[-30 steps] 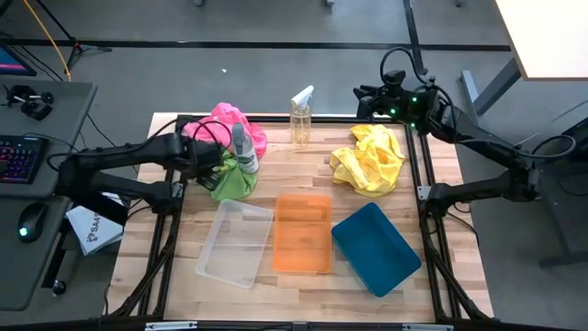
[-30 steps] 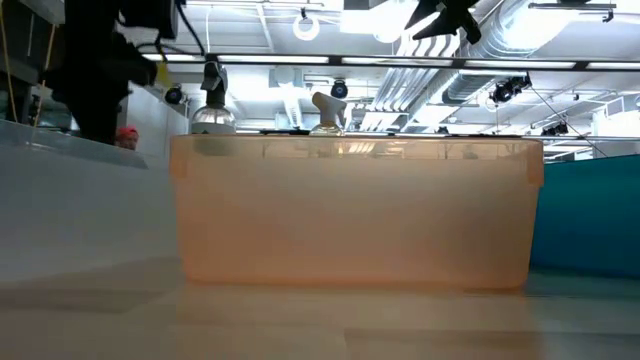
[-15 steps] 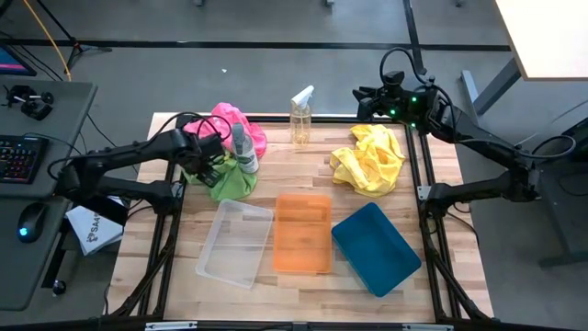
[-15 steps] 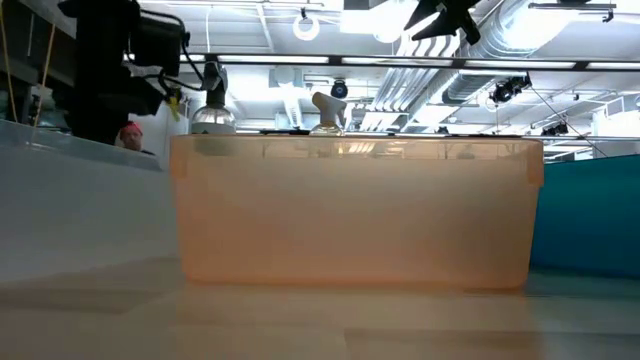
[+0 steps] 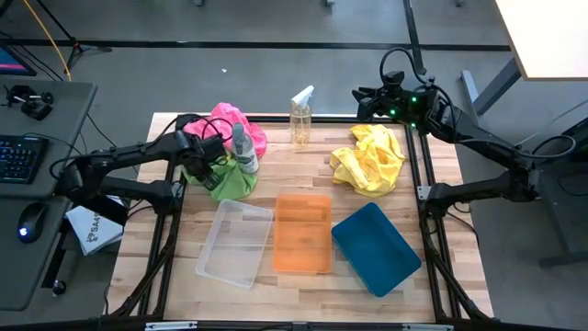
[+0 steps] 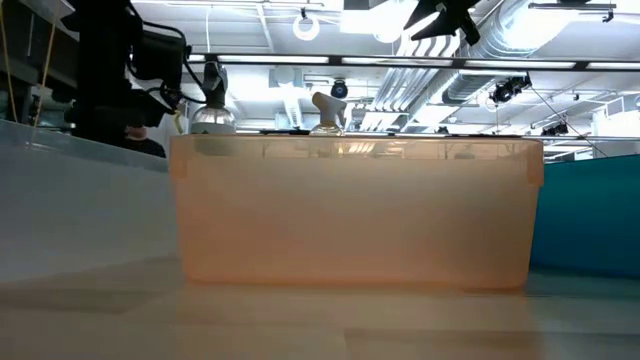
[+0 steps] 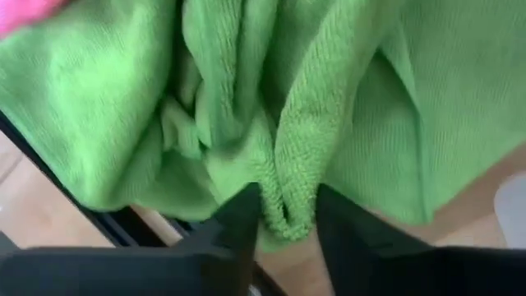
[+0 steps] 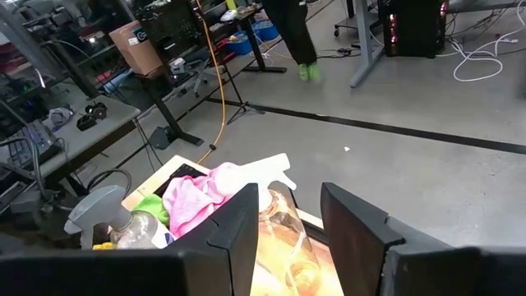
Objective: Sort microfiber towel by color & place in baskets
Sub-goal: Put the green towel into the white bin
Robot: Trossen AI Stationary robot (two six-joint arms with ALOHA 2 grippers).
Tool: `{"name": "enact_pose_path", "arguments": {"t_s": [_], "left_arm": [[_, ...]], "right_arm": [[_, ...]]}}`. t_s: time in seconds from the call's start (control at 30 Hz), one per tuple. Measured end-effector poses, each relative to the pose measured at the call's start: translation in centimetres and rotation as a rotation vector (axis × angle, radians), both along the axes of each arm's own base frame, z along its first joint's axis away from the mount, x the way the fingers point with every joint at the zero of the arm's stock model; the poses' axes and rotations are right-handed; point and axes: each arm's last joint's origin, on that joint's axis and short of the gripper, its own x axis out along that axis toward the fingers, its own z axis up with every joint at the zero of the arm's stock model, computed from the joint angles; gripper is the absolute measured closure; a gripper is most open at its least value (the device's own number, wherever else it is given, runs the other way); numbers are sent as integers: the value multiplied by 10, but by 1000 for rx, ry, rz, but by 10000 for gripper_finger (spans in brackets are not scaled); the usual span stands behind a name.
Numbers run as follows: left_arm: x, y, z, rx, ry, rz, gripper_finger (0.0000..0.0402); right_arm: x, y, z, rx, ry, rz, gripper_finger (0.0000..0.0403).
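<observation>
Your left hand (image 5: 209,168) is down on the lime green towel (image 5: 233,180), and in its wrist view the two dark fingers (image 7: 240,215) stand narrowly apart with a rolled fold of that green towel (image 7: 289,156) between them; you have the fold pinched at its lower edge, just above the wooden surface (image 5: 303,156). Just beyond that hand lies one pink towel (image 5: 241,127), bunched up and touching the green one, and one spray bottle with a grey head (image 5: 243,152) stands right beside the hand against the green cloth. A second, clear spray bottle with a white head (image 5: 300,118) stands further along the far edge of the surface, between your two hands. Your right hand (image 5: 362,101) hangs above the far right corner with its fingers (image 8: 240,226) only partly open and holding nothing; the yellow towels (image 5: 370,158) lie in one heap just below it on the surface, and you cannot tell how many cloths make up that heap. You have three baskets in a row on the near side: one clear basket (image 5: 233,243) nearest your left hand, one orange basket (image 5: 302,233) in the middle, and one teal basket (image 5: 376,247) on the right, turned at an angle. None of the three holds a towel.
</observation>
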Motion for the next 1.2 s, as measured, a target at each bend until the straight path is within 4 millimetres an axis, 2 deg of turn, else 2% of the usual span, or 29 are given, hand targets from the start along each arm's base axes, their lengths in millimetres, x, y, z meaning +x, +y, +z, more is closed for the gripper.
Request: {"name": "enact_pose_path", "arguments": {"t_s": [0.07, 0.17, 0.23, 0.37, 0.47, 0.57, 0.7, 0.83, 0.93, 1.1, 1.2], "left_arm": [[-4, -3, 1, -40, 11, -7, 378], [-10, -7, 14, -87, 35, -9, 392], [-13, -10, 36, -84, 28, -14, 398], [-19, -15, 104, -17, -101, -26, 400], [-26, -20, 165, 95, -342, -30, 400], [-44, -30, 222, 195, -565, -21, 401], [-71, -43, 276, 318, -786, -2, 401], [-90, -53, 305, 366, -933, -7, 401], [-92, -58, 318, 303, -1076, -77, 401], [-74, -60, 336, 132, -1338, -282, 402], [-50, -55, 334, 28, -1342, -378, 401]], "right_arm": [[0, 0, 0, 0, 0, 0, 274], [0, 0, 0, 0, 0, 0, 274], [0, 0, 0, 0, 0, 0, 274], [0, 0, 1, -7, -9, 1, 274], [0, 0, 2, -16, -15, 6, 274], [0, 0, 2, -16, -15, 6, 274], [1, 0, 2, -23, -9, 11, 274], [1, 0, 2, -28, -4, 14, 274], [1, 0, 2, -29, -4, 14, 274], [1, 0, 2, -34, 1, 16, 274], [1, 0, 2, -34, 1, 16, 274]]}}
